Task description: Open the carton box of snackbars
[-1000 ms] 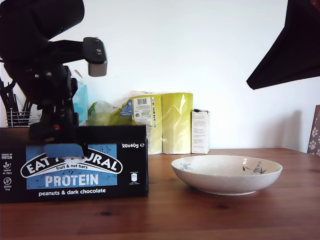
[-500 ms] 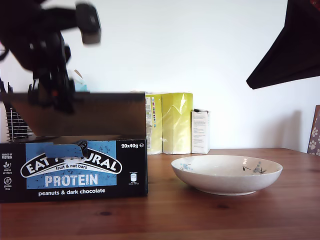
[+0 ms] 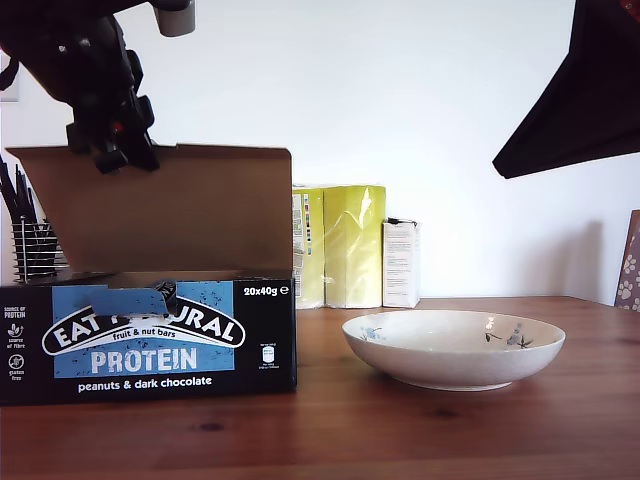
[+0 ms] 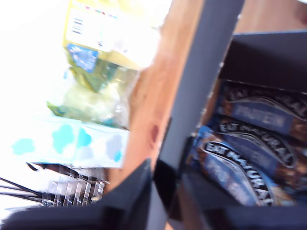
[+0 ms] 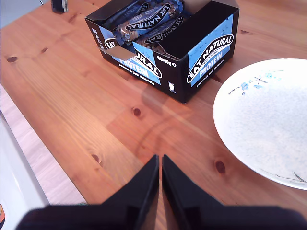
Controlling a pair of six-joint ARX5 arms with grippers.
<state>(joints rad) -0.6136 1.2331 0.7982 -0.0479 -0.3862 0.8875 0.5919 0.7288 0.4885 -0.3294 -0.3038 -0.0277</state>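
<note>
The carton box (image 3: pixel 150 340) sits on the wooden table (image 3: pixel 400 430) at the exterior view's left, blue front panel facing that camera, just beside a white bowl (image 3: pixel 455 347) toward the exterior view's right. Its lid flap (image 3: pixel 170 210) is held raised, brown inside showing, roughly upright and leaning slightly back; it is pinched at its top edge by my first gripper (image 3: pixel 115 150), so the opening is kept clear. In the first wrist view the flap (image 4: pixel 192 96) is seen edge-on running into the dark fingers (image 4: pixel 139 187), which look closed tight on it with no visible gap, though the frame is blurred. Beyond the flap, the snackbars (image 4: pixel 254 143) are exposed, packed side by side in dark blue wrappers with white lettering. My second gripper (image 5: pixel 159 182) is held high over bare table, well apart from the box (image 5: pixel 168 45), fingers pressed together and nothing held; it is probably parked out of the way. From there the box appears black with blue panels and white "EAT NATURAL PROTEIN" text, top open, a small torn tab (image 5: pixel 117 51) sticking out at the front, bars (image 5: pixel 144 21) visible inside. The opening looks essentially done; the flap would probably drop back if released.
</note>
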